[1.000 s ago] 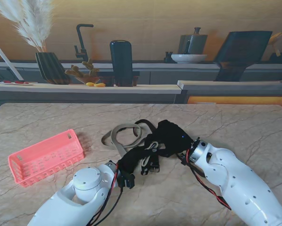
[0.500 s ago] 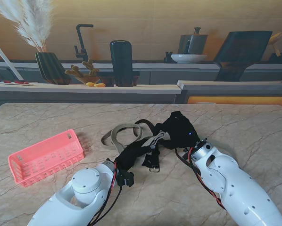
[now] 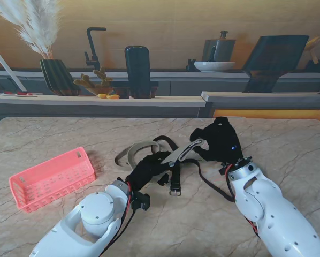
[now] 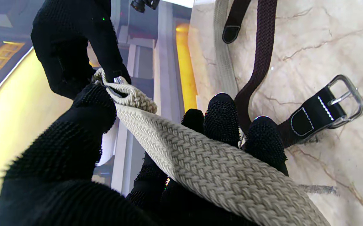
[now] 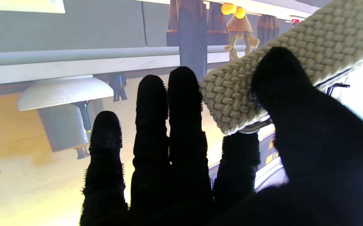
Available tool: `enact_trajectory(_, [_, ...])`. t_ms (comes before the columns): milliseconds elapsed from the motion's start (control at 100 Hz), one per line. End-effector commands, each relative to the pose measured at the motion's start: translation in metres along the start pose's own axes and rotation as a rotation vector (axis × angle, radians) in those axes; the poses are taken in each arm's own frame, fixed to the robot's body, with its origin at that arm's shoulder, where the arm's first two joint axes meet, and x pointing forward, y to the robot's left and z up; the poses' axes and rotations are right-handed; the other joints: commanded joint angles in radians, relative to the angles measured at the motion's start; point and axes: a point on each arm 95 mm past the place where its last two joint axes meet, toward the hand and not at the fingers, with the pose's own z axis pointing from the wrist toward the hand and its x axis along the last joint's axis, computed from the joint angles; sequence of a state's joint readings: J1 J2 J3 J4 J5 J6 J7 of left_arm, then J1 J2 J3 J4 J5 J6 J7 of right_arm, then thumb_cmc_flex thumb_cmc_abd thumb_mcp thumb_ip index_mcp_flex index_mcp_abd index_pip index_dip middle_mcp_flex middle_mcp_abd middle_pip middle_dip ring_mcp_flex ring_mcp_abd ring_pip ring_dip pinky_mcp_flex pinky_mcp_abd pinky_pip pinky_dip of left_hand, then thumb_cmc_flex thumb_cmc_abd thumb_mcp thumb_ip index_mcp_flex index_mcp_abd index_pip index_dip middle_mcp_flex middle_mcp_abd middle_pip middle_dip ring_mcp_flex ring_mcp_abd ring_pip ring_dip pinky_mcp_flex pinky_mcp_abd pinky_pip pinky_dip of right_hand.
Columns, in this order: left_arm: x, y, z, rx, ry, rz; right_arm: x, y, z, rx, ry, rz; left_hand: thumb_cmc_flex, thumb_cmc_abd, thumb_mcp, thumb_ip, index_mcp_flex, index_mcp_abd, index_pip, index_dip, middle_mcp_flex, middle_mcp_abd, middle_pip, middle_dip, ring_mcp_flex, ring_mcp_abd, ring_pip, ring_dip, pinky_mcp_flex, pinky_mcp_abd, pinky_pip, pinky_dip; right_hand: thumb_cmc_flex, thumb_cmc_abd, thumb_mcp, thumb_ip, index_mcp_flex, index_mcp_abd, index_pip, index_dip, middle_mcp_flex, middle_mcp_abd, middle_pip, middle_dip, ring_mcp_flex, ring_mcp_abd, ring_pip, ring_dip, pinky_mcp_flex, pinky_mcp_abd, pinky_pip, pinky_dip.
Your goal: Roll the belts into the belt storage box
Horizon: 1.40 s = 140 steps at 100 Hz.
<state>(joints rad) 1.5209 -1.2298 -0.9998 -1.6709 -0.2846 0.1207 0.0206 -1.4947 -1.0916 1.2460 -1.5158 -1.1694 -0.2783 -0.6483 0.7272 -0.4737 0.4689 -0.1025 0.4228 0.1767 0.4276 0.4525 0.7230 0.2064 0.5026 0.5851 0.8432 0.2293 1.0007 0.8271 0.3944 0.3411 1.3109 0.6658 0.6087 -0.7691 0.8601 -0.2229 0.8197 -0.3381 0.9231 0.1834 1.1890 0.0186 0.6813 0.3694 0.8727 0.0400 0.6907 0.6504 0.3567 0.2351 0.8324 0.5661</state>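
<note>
A beige woven belt [image 3: 182, 152] stretches in the air between my two black-gloved hands. My left hand [image 3: 146, 170] is part open around its middle stretch, and the strap [image 4: 206, 157] runs across that palm. My right hand [image 3: 219, 140] is raised and pinches the belt's end [image 5: 256, 88] between thumb and finger. The rest of the beige belt lies in a loop [image 3: 129, 153] on the marble. A dark belt [image 4: 260, 56] with a metal buckle [image 3: 174, 190] lies under the hands. The pink belt storage box [image 3: 50, 178] sits to my left, with nothing visible in it.
The marble table [image 3: 288, 150] ends at a counter ledge behind. On that counter stand a vase with pampas grass [image 3: 55, 75], a dark cylinder [image 3: 137, 70] and a black faucet [image 3: 93, 48].
My right hand has risen and moved right and away from me with the beige belt's end, pulling the strap straight. My left hand has shifted slightly farther, now loosely holding the strap.
</note>
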Motion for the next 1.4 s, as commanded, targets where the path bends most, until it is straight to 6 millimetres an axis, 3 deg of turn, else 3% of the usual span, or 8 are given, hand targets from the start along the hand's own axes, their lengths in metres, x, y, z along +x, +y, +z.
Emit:
enact_trajectory(0, [-0.002, -0.001, -0.004, 0.010, -0.001, 0.006, -0.004, 0.009, 0.001, -0.023, 0.000, -0.025, 0.015, 0.015, -0.014, 0.049, 0.020, -0.045, 0.036, 0.021, 0.018, -0.014, 0.032, 0.020, 0.016, 0.002, 0.002, -0.012, -0.007, 0.008, 0.019, 0.007, 0.096, 0.046, 0.076, 0.051, 0.090, 0.043, 0.152, 0.039, 0.019, 0.024, 0.035, -0.009, -0.026, -0.002, 0.018, 0.000, -0.023, 0.018, 0.029, -0.018])
enact_trajectory(170, [0.001, -0.002, -0.005, 0.045, 0.004, 0.068, -0.010, 0.015, -0.002, -0.036, -0.012, -0.054, 0.034, 0.018, 0.001, 0.050, 0.031, -0.046, 0.089, 0.062, 0.042, -0.023, 0.103, 0.087, 0.046, -0.013, 0.035, -0.009, 0.020, 0.005, 0.045, 0.016, 0.096, 0.047, 0.074, 0.053, 0.089, 0.043, 0.152, 0.040, 0.017, 0.025, 0.038, -0.010, -0.028, -0.002, 0.020, -0.001, -0.026, 0.019, 0.032, -0.023])
enact_trajectory(340, [0.001, 0.002, -0.004, 0.044, -0.006, 0.125, -0.010, 0.015, -0.001, -0.059, -0.029, -0.052, 0.020, 0.000, 0.053, 0.044, 0.067, -0.038, 0.159, 0.093, 0.129, -0.055, 0.290, 0.261, 0.303, -0.279, 0.451, 0.073, 0.299, -0.073, 0.385, 0.030, 0.098, 0.050, 0.071, 0.056, 0.086, 0.047, 0.150, 0.041, 0.013, 0.025, 0.040, -0.011, -0.033, 0.000, 0.022, -0.002, -0.030, 0.019, 0.035, -0.027])
enact_trajectory(470, [-0.003, 0.009, 0.001, 0.011, -0.006, 0.153, -0.005, 0.012, 0.004, -0.083, -0.056, -0.010, -0.014, 0.002, 0.035, 0.039, 0.069, -0.043, 0.164, 0.090, 0.125, -0.056, 0.313, 0.292, 0.345, -0.319, 0.507, 0.097, 0.365, -0.086, 0.453, 0.005, 0.097, 0.054, 0.067, 0.058, 0.081, 0.043, 0.149, 0.042, 0.010, 0.023, 0.043, -0.013, -0.037, -0.002, 0.023, -0.004, -0.033, 0.018, 0.038, -0.030])
enact_trajectory(800, [-0.011, 0.031, 0.016, 0.094, 0.085, 0.017, 0.021, -0.007, 0.018, -0.098, -0.147, 0.191, -0.057, -0.007, 0.037, 0.035, 0.008, -0.090, 0.134, 0.089, -0.016, -0.066, 0.185, 0.287, 0.124, -0.208, 0.290, 0.180, 0.121, -0.046, 0.229, 0.034, 0.097, 0.061, 0.058, 0.062, 0.073, 0.042, 0.151, 0.045, 0.007, 0.020, 0.049, -0.017, -0.042, -0.001, 0.025, -0.008, -0.043, 0.017, 0.040, -0.039])
enact_trajectory(1090, [-0.013, 0.043, 0.023, 0.168, 0.144, -0.101, 0.049, -0.031, 0.028, -0.057, -0.168, 0.331, -0.090, 0.015, 0.038, 0.035, -0.075, -0.112, 0.147, 0.080, -0.101, -0.094, 0.059, 0.130, 0.058, -0.224, 0.222, 0.178, 0.056, -0.099, 0.168, 0.035, 0.098, 0.065, 0.055, 0.064, 0.069, 0.043, 0.152, 0.045, 0.004, 0.021, 0.054, -0.019, -0.042, 0.000, 0.029, -0.010, -0.046, 0.019, 0.043, -0.044])
enact_trajectory(1240, [-0.013, 0.044, 0.023, 0.199, 0.178, -0.094, 0.061, -0.040, 0.030, -0.030, -0.152, 0.372, -0.140, 0.024, 0.027, 0.030, -0.181, -0.115, 0.098, 0.030, -0.238, -0.094, -0.046, 0.001, -0.146, -0.145, -0.001, 0.138, -0.112, -0.090, -0.044, -0.013, 0.099, 0.060, 0.055, 0.066, 0.070, 0.047, 0.154, 0.044, 0.006, 0.023, 0.058, -0.021, -0.040, 0.002, 0.033, -0.010, -0.049, 0.022, 0.045, -0.047])
enact_trajectory(1390, [-0.011, 0.044, 0.023, 0.250, 0.201, -0.074, 0.072, -0.050, 0.030, -0.001, -0.132, 0.400, -0.170, 0.072, -0.031, 0.029, -0.279, -0.117, 0.068, -0.011, -0.346, -0.097, -0.084, -0.062, -0.310, -0.132, -0.206, 0.058, -0.188, -0.106, -0.134, -0.009, 0.097, 0.054, 0.058, 0.069, 0.073, 0.051, 0.155, 0.040, 0.010, 0.027, 0.065, -0.022, -0.037, 0.008, 0.039, -0.010, -0.053, 0.028, 0.047, -0.049])
